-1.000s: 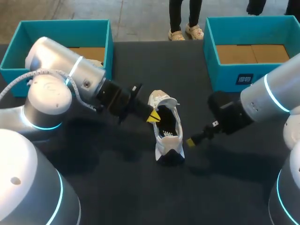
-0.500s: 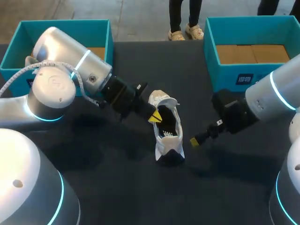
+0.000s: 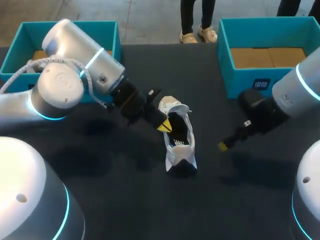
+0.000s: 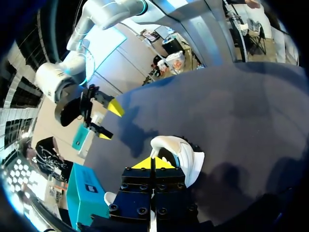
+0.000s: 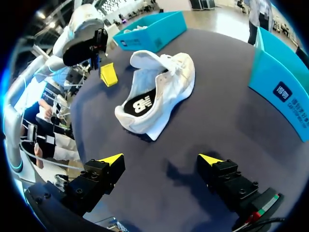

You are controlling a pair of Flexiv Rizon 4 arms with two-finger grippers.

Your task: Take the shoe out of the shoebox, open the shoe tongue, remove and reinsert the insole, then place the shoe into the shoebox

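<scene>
One white shoe (image 3: 180,142) stands on the dark surface (image 3: 140,200), out of the boxes, its black insole showing. Two teal boxes – one (image 3: 65,23) at the far left, one (image 3: 255,82) at the far right. The left pincer (image 3: 164,126) is clenched, tips together, just beside the shoe's opening. The right pincer (image 5: 164,159) is released – fingers wide, well apart from the shoe.

1. The table (image 3: 125,200) I work at has a plain black top with soft shadows on it
2. At 2 o'clock on it stands the right teal box (image 3: 240,82), open-topped, with a brown cardboard floor (image 3: 267,56) and a black label (image 3: 261,84) on its near wall
3. At 10 o'clock, white things (image 5: 136,29) show over the rim of the left teal box (image 3: 20,37); I cannot tell what they are
</scene>
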